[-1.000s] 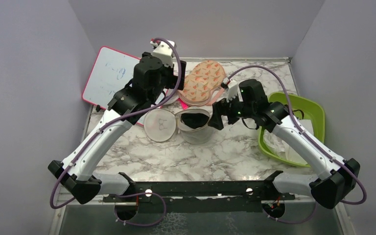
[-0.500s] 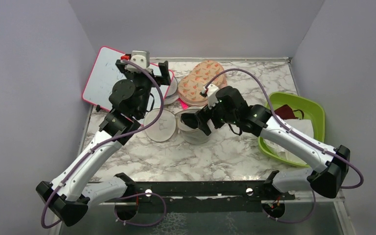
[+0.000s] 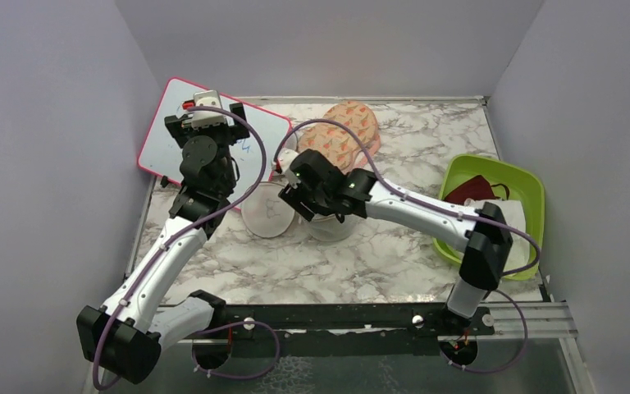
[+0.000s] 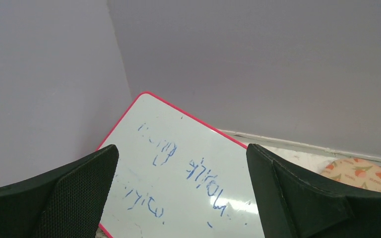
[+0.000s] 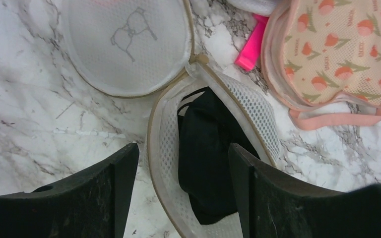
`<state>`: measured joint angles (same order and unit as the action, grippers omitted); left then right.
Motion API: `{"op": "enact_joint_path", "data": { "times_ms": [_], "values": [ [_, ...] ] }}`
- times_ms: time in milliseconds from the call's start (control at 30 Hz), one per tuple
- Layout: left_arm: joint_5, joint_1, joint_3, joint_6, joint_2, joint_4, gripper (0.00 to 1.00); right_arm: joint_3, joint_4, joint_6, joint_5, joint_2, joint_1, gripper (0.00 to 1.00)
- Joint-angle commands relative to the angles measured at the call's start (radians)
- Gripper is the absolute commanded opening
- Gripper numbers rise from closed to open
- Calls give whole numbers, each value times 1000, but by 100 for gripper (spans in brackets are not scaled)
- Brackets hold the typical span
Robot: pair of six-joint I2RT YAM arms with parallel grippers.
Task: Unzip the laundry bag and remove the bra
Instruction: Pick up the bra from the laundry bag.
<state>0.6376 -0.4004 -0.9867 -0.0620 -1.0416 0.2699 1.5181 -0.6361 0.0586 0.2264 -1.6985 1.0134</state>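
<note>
The laundry bag [image 3: 330, 227], a round white mesh pod, stands unzipped at mid table. Its flat lid [image 3: 267, 212] with the dark bra outline lies flipped open to its left. In the right wrist view the pod's rim [image 5: 162, 148] and lid [image 5: 129, 44] show, and a black cloth [image 5: 203, 148] lies inside. No orange-brown bra is in view. My right gripper [image 3: 302, 199] hangs open just above the pod's mouth [image 5: 181, 158], empty. My left gripper [image 3: 205, 121] is open and empty, raised over the whiteboard [image 4: 181, 153].
A pink-framed whiteboard [image 3: 164, 139] leans at the back left [image 4: 144, 119]. A peach printed case [image 3: 349, 131] lies behind the pod [image 5: 337, 49], with a pink piece [image 5: 252, 44] beside it. A green tub [image 3: 504, 174] at right holds a dark red cloth [image 3: 472, 189].
My left gripper has swung left and away from the pod to over the whiteboard. My right gripper has moved left from beside the pod to above its open mouth.
</note>
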Motion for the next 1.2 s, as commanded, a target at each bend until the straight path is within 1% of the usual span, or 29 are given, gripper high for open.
{"op": "enact_joint_path", "data": {
  "times_ms": [0, 133, 267, 300, 400, 467, 500, 533, 733, 833, 1033, 1167],
  "values": [
    [97, 3, 46, -44, 34, 118, 98, 63, -43, 23, 127, -105, 30, 65],
    [104, 8, 60, -64, 38, 139, 98, 93, -60, 16, 208, -174, 42, 69],
    [74, 8, 66, -60, 46, 141, 97, 125, -119, 6, 327, -243, 53, 69],
    [75, 8, 68, -59, 46, 143, 96, 135, -135, -1, 341, -256, 53, 67],
    [76, 9, 70, -58, 47, 147, 96, 142, -147, -2, 353, -275, 56, 55],
    [72, 7, 72, -57, 49, 147, 95, 142, -148, -2, 354, -280, 60, 42],
    [70, 6, 72, -55, 49, 147, 95, 142, -148, -2, 358, -281, 59, 39],
    [68, 7, 72, -55, 50, 147, 95, 141, -147, -2, 364, -283, 62, 39],
    [58, 7, 74, -48, 44, 146, 94, 136, -152, -5, 405, -294, 67, 39],
    [52, 7, 74, -47, 45, 146, 94, 138, -152, -17, 426, -296, 70, 43],
    [48, 7, 75, -45, 44, 146, 93, 145, -92, -22, 339, -262, 71, 48],
    [47, 7, 76, -45, 46, 146, 93, 170, -107, -24, 399, -306, 71, 49]
  ]
}}
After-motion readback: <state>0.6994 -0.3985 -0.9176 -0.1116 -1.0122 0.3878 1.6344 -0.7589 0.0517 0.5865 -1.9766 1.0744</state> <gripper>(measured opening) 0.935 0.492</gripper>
